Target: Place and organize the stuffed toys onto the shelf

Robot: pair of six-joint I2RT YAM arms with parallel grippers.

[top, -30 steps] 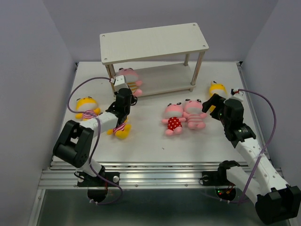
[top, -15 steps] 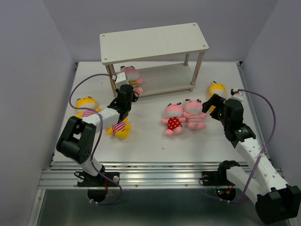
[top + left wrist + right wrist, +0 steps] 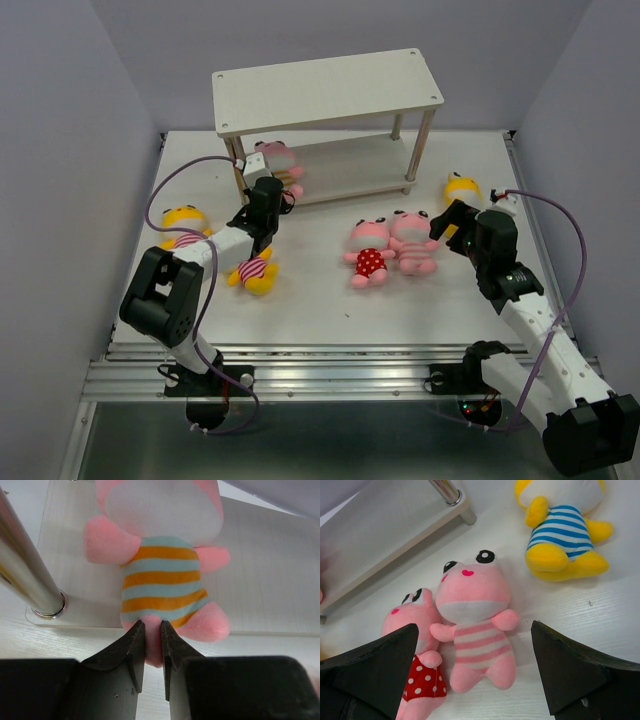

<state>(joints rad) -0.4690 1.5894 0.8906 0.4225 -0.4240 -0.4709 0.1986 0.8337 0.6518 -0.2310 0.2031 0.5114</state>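
Pale whitish two-tier wooden shelf (image 3: 330,90) first: your left arm sits close to its shiny round metal leg (image 3: 30,575), so a sideways swing could knock the rack. The pink plush doll with the yellow-striped body (image 3: 160,580) lies on the lower board at the front left corner, its feet at the edge. The left gripper (image 3: 150,627) is pinched on one of its legs. Retreat without letting go fully and you drag it off. The right gripper (image 3: 474,627) hangs spread wide and empty over the pink doll with the pink-striped body (image 3: 472,600), which touches the red-dotted pink doll (image 3: 417,675). You risk grabbing both.
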